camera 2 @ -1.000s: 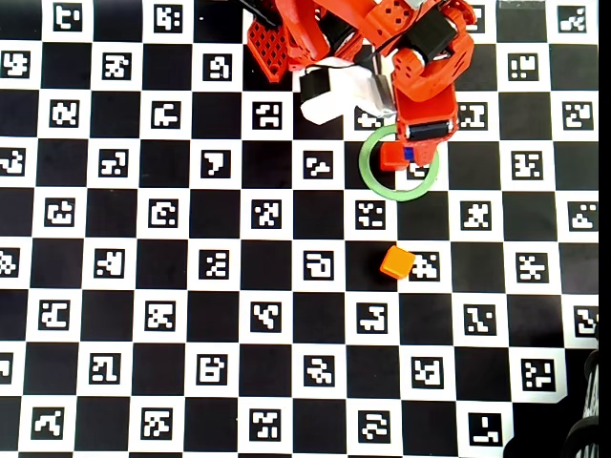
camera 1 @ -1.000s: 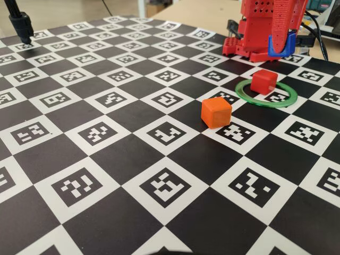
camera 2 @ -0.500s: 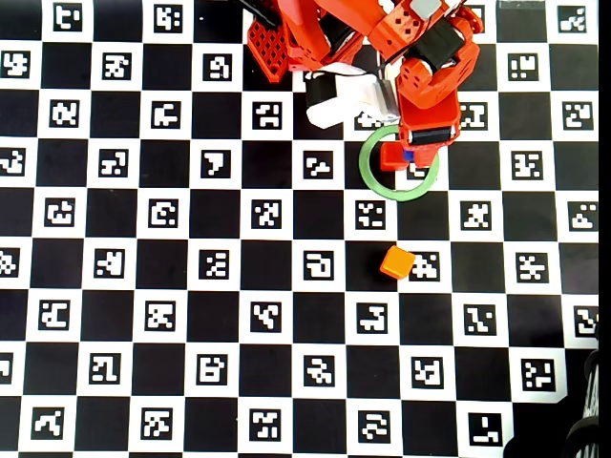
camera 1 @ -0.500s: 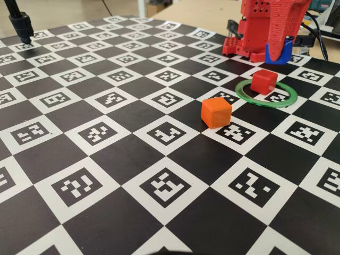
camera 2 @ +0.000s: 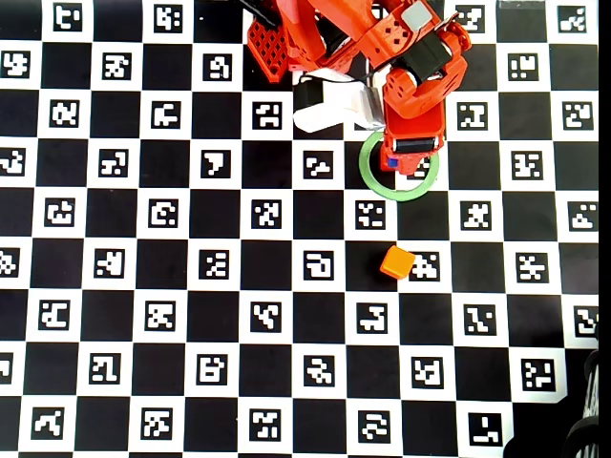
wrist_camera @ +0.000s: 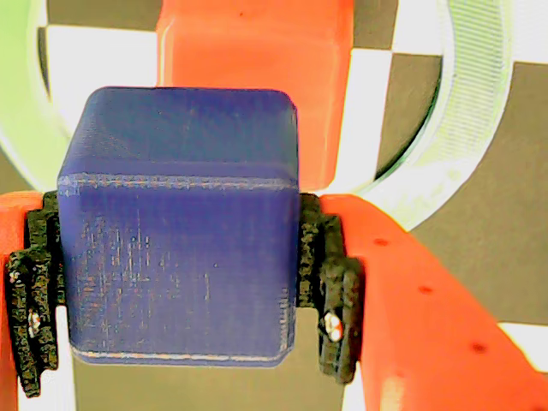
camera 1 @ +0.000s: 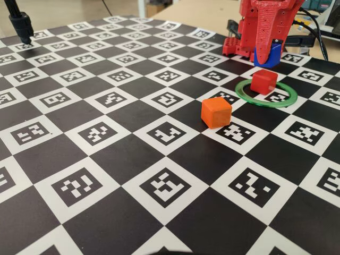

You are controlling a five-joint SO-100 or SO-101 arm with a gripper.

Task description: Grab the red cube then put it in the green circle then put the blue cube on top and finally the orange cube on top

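Note:
My red gripper (camera 1: pixel 268 56) is shut on the blue cube (camera 1: pixel 267 55) and holds it in the air just behind and above the red cube (camera 1: pixel 264 81). The red cube sits inside the green circle (camera 1: pixel 265 102) on the board. In the wrist view the blue cube (wrist_camera: pixel 180 227) fills the space between the black pads (wrist_camera: pixel 334 287), with the red cube (wrist_camera: pixel 257 60) below and beyond it and the green circle (wrist_camera: pixel 471 103) around it. The orange cube (camera 1: pixel 216 112) lies alone in front and to the left of the ring. In the overhead view the arm hides the red cube; the ring (camera 2: pixel 368 176) and orange cube (camera 2: pixel 397 262) show.
The checkerboard of black squares and marker squares (camera 1: pixel 106 159) covers the table. The arm's red base (camera 1: pixel 241 37) stands behind the ring. A black stand (camera 1: pixel 21 24) is at the far left corner. White parts (camera 2: pixel 329 105) lie beside the base in the overhead view.

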